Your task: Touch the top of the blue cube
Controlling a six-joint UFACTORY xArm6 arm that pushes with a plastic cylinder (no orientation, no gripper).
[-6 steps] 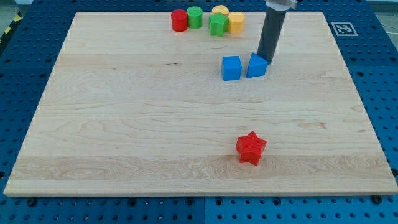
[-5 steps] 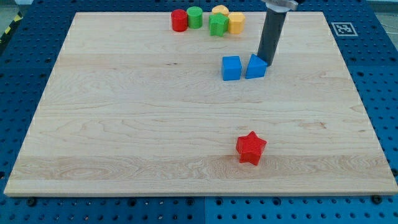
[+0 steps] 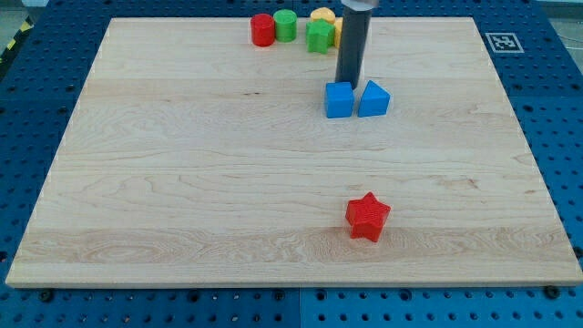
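Wooden board on blue pegboard: my tip, a bare rod w/ nothing to spread or pinch, stands at the blue cube's top edge, cube lying just toward view's bottom, blue wedge-like block adjacent on view's right.

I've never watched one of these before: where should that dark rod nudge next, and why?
Probably just hold, or ease a hair toward the view's bottom. My tip already sits at the top edge of the blue cube, with the blue triangular block just to its right. A bigger push would likely slide the cube away.
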